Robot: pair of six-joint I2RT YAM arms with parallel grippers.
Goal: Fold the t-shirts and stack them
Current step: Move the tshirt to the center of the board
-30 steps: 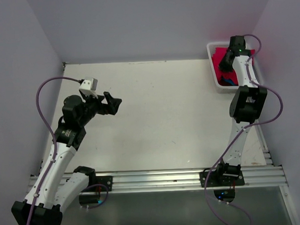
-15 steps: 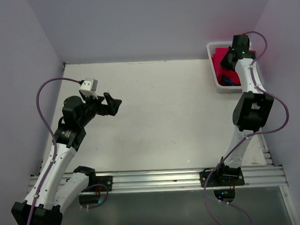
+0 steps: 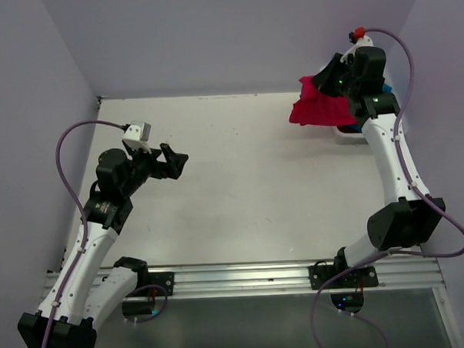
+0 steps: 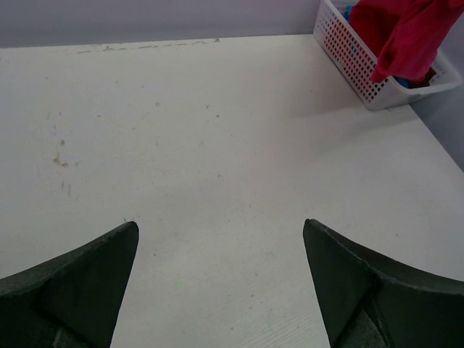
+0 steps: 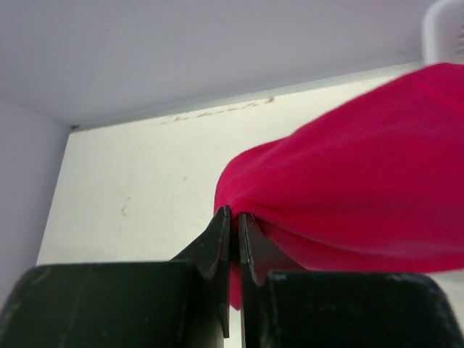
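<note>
1. Crimson t-shirt (image 3: 318, 108), seen from the top camera: it hangs bunched from the right jaws, lifted over the white basket (image 3: 344, 134) at the far right corner of the counter (image 3: 248, 189). A bit of turquoise cloth (image 3: 355, 127) shows in the basket. The left jaws stand apart over the counter's left side, well apart from the shirt.
2. Left wrist view: these jaws are spread wide with nothing between them. Far ahead the red shirt dangles over the basket's rim.
3. Right wrist view: the jaws are clamped together on a pinched fold of the red cloth, which drapes off to the right.
4. Handling, as a judgement: the shirt is light, soft and limp, so it will sag and swing. Held by one fold it would land crumpled, so a second hold at a shoulder or hem corner should let it spread flat.
</note>
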